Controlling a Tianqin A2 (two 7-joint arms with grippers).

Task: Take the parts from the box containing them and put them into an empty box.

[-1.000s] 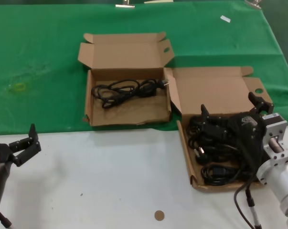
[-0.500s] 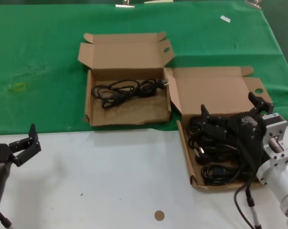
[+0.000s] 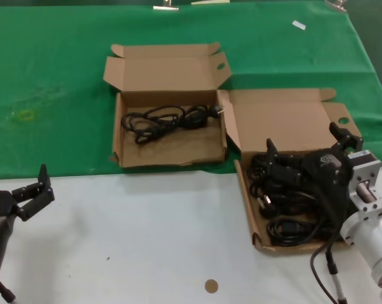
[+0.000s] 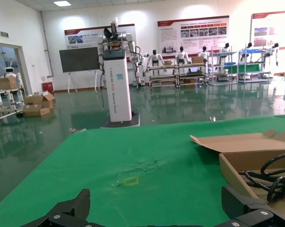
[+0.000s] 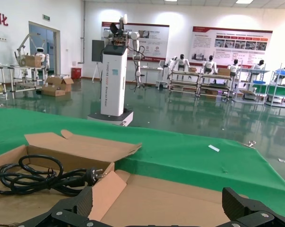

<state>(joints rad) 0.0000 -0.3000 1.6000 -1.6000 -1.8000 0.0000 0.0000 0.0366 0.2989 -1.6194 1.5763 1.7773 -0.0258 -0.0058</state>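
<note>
1. The full box (image 3: 244,130) sits at the right of the head view, lid laid back on the green cloth (image 3: 51,76). A heap of black power cables (image 3: 286,209) fills its lower half, coils overlapping and tangled together.
2. The second box (image 3: 166,152) lies in the upper middle of the frame, just beside the full one. One coiled cable (image 3: 168,120) already lies across its floor, so it is no longer empty.
3. The right gripper (image 3: 308,152) hangs over the cable heap at the right of the frame, its fingers spread wide with nothing between them. The tips do not touch the cables.
4. The left gripper (image 3: 35,190) rests at the lower left over the white table (image 3: 146,240), well apart from both boxes, also spread open and holding nothing.
5. Handling, as a judgement: these cables look light, limp and springy. A coil will sag and trail its plug when lifted, and may drag a neighbour along.
6. The best hold is probably across the bunched middle of the topmost coil, several strands at once, rather than on a plug or a single loop.
7. The cardboard box is light too, so a snagged cable could shift it.
</note>
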